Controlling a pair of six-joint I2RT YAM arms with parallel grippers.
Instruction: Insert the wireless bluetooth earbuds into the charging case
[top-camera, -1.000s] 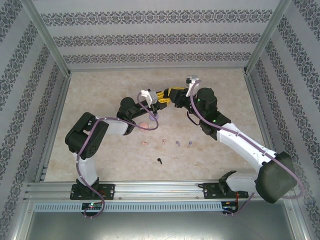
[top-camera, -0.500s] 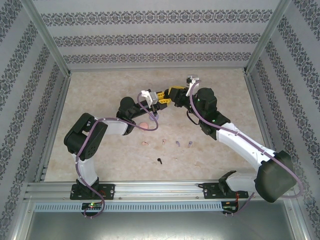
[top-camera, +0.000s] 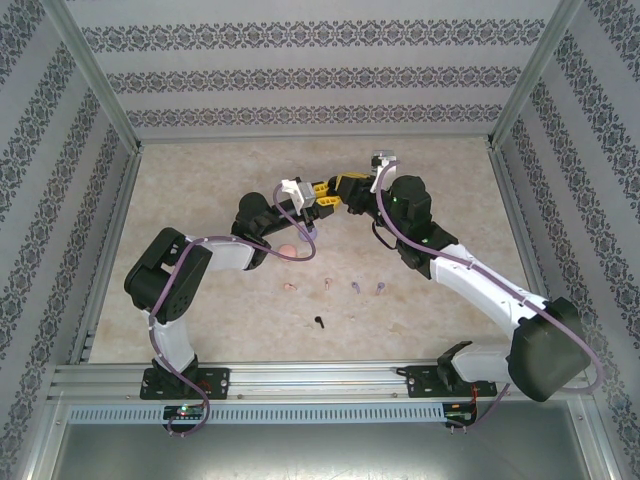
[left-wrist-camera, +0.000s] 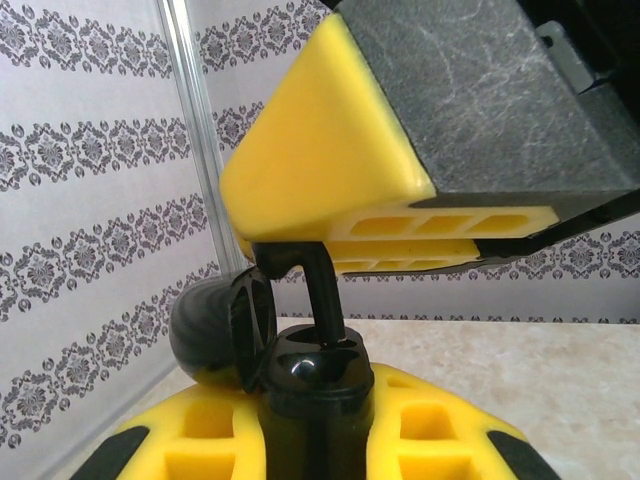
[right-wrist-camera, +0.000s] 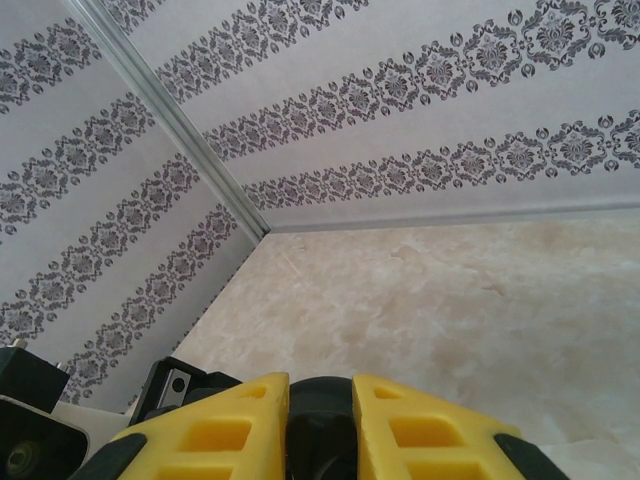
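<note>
Meeting above the middle of the beige marbled surface (top-camera: 200, 200), both arms have their tips almost touching. The left gripper (left-wrist-camera: 315, 425) is clamped around a glossy black round charging case (left-wrist-camera: 315, 378), whose hinged lid (left-wrist-camera: 250, 325) stands flipped open at one side. The right gripper (right-wrist-camera: 320, 385) pinches a tiny black stemmed earbud (left-wrist-camera: 322, 295), its lower end touching the case's open top. Nearer the arm bases, two pale pink earbuds (top-camera: 290, 287) and two purple earbuds (top-camera: 380, 288) lie in a row, with a second black earbud (top-camera: 318, 322) closer still.
</note>
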